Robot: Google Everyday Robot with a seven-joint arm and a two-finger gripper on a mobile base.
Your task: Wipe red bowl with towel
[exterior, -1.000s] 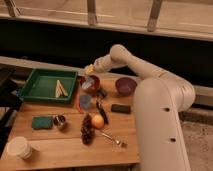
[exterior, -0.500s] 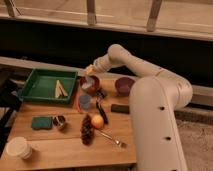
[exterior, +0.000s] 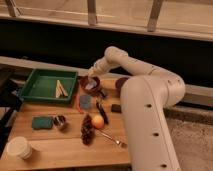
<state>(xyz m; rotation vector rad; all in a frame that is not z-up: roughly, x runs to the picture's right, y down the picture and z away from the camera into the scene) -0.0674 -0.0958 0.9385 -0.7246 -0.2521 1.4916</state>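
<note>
end effector (exterior: pixel 92 78) holding towel (exterior: pixel 90 86), in red bowl (exterior: pixel 83 85)

An off-white robot arm (exterior: pixel 137 67), cased in smooth, glossy shells, is built of rounded, tube-like segments. The thickest segment (exterior: pixel 150 125) fills the lower right and carries a line of small dark holes (exterior: pixel 151 134) down its side. A slimmer link leads from it to a bulbous joint (exterior: pixel 114 54), where faint seams divide the casing. Beyond the joint the arm tapers to a pale wrist and a small gripper (exterior: pixel 92 79), which hangs above the table (exterior: pixel 60 147) near its far edge.
</note>
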